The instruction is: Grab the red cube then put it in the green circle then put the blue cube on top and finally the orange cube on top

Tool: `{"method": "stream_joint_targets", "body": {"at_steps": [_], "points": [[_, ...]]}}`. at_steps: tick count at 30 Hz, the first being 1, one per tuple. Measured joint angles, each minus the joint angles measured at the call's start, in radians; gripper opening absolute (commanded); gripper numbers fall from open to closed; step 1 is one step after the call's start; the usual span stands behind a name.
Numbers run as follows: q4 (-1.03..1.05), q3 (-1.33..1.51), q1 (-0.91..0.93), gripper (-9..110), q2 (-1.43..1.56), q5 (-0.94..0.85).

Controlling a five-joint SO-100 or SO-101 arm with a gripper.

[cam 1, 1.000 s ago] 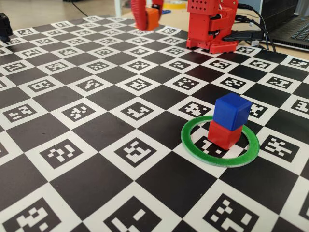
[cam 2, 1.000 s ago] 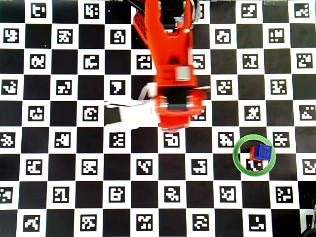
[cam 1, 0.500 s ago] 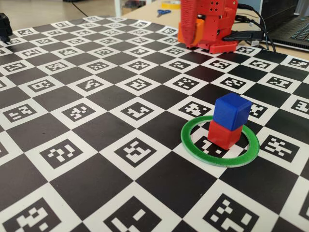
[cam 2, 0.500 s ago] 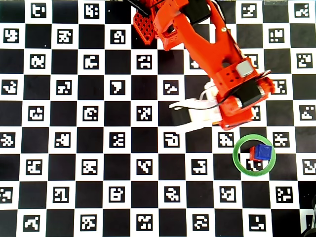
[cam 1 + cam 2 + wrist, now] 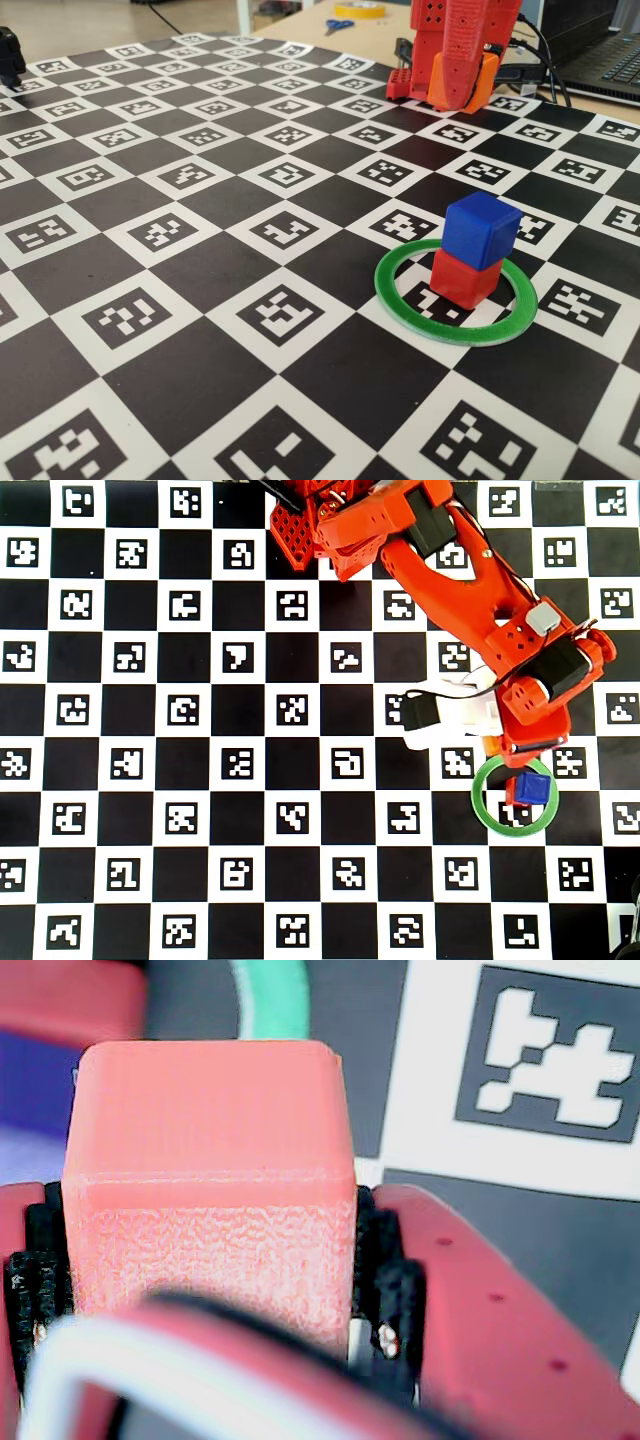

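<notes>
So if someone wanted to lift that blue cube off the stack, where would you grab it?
Probably from straight above, fingers closing on two opposite side faces of the blue cube. It sits upright on the red cube inside the green circle, so its flat sides are free all round, and a top approach seems least likely to knock the stack.

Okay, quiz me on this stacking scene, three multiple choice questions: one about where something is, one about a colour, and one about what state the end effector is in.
1. Where does the red cube sit?
A. Inside the green circle
B. On a bare black square
C. On the blue cube

2. What colour is the cube on top of the stack?
A. Orange
B. Green
C. Blue

3. What is the end effector doing?
A. Open and empty
B. Shut on the orange cube
C. Shut on the ring

Answers: 1 A, the fixed view shows it within the ring. 2 C, the blue cube rests on the red one. 3 B, the wrist view shows the orange cube clamped between the fingers.
</notes>
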Motion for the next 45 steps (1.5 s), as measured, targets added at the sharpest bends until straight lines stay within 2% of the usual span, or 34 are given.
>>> {"method": "stream_joint_targets", "body": {"at_steps": [12, 25, 45], "points": [[-0.017, -0.319, -0.025, 10, -0.192, 0.132], [-0.041, -0.416, -0.055, 10, -0.35, 0.158], [-0.041, -0.428, -0.034, 11, -0.4, 0.161]]}}
